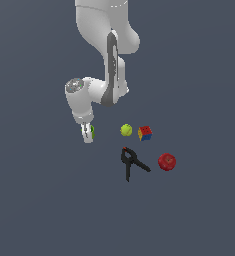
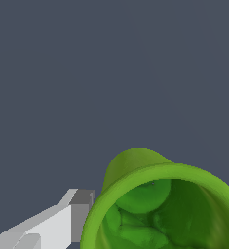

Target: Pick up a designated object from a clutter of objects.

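At the exterior view's left, below the bent white arm [image 1: 106, 60], we see the gripper [image 1: 88, 133] pointing down at the dark grey floor [image 1: 39, 210], with a sliver of the green cup [image 1: 92, 131] showing against the side of its pale fingers [image 1: 85, 134]. Because the cup is mostly hidden behind the fingers in this view, we cannot tell from it alone how wide the fingers stand. The wrist view fills in part of the picture: the cup [image 2: 135, 168] lies very close to the camera, its round rim and hollow inside facing the lens, and one white finger with a grey pad [image 2: 79, 214] sits just beside the cup's outer wall, apparently touching it. The second finger is out of view, so we cannot tell whether the cup is firmly clamped. Toward the exterior view's right, well apart from the gripper, sit the other items: a yellow-green ball [image 1: 126, 130], a red, blue and yellow cube [image 1: 145, 133] just beside it, a black clamp [image 1: 131, 162] with a red tip nearer the camera, and a red apple [image 1: 167, 161] beside the clamp.
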`<move>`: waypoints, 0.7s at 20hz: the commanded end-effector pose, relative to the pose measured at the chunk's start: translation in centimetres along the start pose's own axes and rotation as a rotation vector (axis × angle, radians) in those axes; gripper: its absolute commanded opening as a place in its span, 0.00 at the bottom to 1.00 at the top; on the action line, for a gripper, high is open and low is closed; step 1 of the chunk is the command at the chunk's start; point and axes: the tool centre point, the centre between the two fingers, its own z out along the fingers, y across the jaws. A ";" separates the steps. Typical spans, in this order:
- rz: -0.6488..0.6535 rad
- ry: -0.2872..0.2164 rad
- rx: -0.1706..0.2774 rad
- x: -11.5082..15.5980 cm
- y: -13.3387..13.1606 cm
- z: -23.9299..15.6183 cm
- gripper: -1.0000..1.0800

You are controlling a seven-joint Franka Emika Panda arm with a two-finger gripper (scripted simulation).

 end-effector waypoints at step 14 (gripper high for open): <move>0.001 0.005 0.000 -5.5 -7.7 -9.2 0.00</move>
